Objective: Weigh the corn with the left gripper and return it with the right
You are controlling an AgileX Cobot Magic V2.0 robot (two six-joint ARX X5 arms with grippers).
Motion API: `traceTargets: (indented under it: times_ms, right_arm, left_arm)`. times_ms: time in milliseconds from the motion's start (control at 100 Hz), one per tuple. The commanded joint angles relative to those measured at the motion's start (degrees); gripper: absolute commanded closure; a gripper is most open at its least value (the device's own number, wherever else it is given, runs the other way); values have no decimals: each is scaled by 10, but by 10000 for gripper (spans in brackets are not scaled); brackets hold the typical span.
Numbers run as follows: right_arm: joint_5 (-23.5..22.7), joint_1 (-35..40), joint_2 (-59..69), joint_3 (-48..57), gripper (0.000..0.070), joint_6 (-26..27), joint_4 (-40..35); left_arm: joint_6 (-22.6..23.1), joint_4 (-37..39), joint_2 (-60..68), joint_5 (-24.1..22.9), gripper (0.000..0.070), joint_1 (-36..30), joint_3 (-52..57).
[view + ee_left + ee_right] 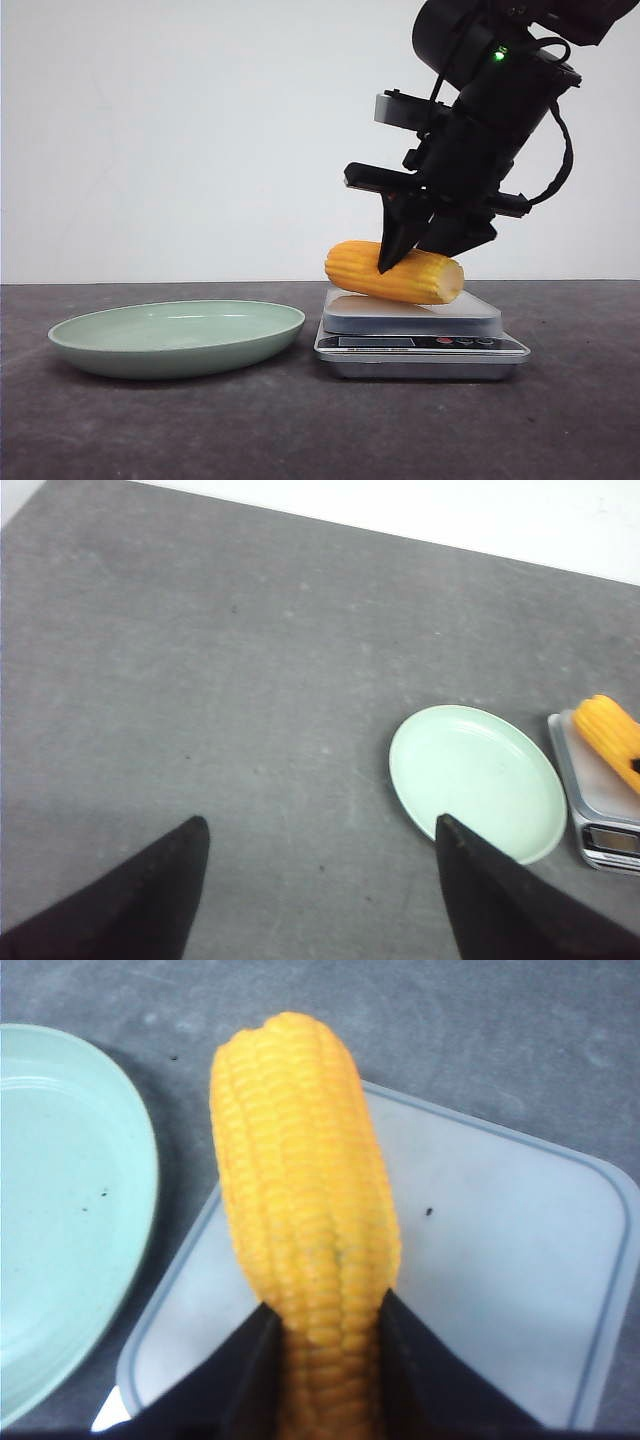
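- Corn: you will find it over the scale, one end lifted off the weighing platform, the cut end low near the platform. Whether that end touches the platform I cannot tell.
- Right gripper: closed on the corn near its middle; the right wrist view shows a finger pressed against each side of the cob.
- Left gripper: fingers spread wide, holding nothing, hanging above bare table well to the side of the scale, beyond the plate.
- Plate: pale green, sitting just beside the scale and holding nothing.
- Progress, as a judgement: with the corn at the scale and the left gripper clear, the weighing half looks done. The return half appears under way, with the right gripper having the grasp and the corn tilting up.
- Left to do: you need to carry the corn from the scale across to the plate, set it down and release.
- Risk: the grip sits near the middle, but either end may sag or swing in transit.
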Motion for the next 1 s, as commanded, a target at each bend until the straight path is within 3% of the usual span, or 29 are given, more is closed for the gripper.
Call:
traceTargets:
  times_ms: [0,230,460,660,990]
  right_arm:
    - [2,11,12,9,700,6,4]
    - [14,30,-37,45,700,-3,-24]
    - [14,88,-63,167,700,-7,-80]
    - [46,152,-18,224,700,15,-50]
    - [68,197,111,226,700,60,-8]
  left_arm:
    - [7,-11,3,-4,276,-3,8]
    - [12,-11,3,-4,276,-3,8]
    - [16,-3,3,-5,276,-3,8]
    - [16,5,3,-5,276,-3,8]
    - [16,2,3,-5,276,-3,8]
